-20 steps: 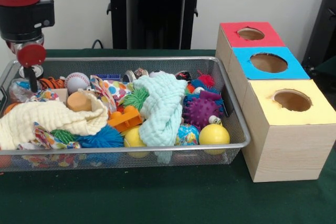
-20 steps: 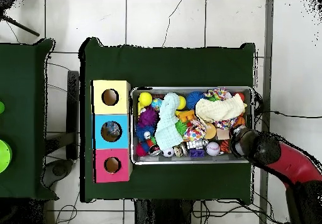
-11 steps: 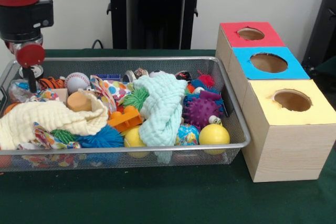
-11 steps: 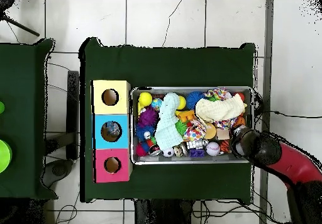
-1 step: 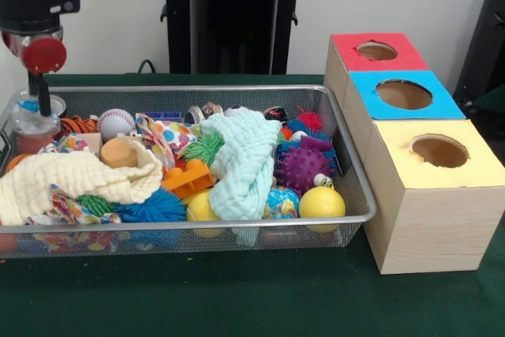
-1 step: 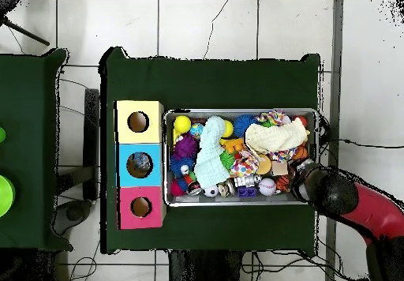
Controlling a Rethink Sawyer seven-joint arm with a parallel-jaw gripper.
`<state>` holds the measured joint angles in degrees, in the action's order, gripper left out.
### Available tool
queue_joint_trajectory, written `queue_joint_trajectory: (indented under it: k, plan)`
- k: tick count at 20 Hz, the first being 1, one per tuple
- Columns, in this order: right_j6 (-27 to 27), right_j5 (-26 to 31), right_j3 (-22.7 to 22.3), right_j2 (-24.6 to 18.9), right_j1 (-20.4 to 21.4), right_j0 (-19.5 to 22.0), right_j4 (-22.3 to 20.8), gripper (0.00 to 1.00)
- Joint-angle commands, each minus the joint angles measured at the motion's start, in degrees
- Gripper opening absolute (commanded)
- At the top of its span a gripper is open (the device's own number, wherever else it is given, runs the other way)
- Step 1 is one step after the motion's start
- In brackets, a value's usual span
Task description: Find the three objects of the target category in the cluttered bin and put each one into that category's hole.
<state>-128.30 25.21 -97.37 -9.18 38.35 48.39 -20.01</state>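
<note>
A wire mesh bin point(image 5: 197, 90) full of toys and cloths stands on the green table. My gripper point(image 5: 36, 108) hangs over the bin's far left corner, shut on a clear plastic object point(image 5: 28, 125) that is lifted a little above the clutter. From overhead the gripper point(image 6: 303, 177) sits at the bin's point(image 6: 237, 112) lower right corner, its fingers hidden by the arm. Beside the bin stand three wooden boxes with holes: red point(image 5: 377, 51), blue point(image 5: 404, 94) and yellow point(image 5: 439, 150).
In the bin lie a mint cloth point(image 5: 241, 159), a cream cloth point(image 5: 75, 179), a baseball point(image 5: 116, 122), a purple spiky ball point(image 5: 302, 165), yellow balls point(image 5: 321, 202) and an orange toy point(image 5: 188, 177). A black stand point(image 5: 229, 13) rises behind the bin.
The gripper has risen straight up over the bin's corner, and the clear plastic object has come up with it.
</note>
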Motion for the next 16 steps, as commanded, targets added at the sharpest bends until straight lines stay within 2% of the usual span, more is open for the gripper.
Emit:
queue_joint_trajectory:
  k: [1, 7, 16]
  plan:
    - [6.87, 9.32, -5.41, -1.44, 9.73, -3.84, -1.84, 0.0]
    - [6.76, 8.53, -5.99, -3.17, 9.53, -3.18, -1.58, 0.0]
    - [2.37, 6.73, -12.82, -3.86, 10.18, -3.28, 1.58, 0.0]
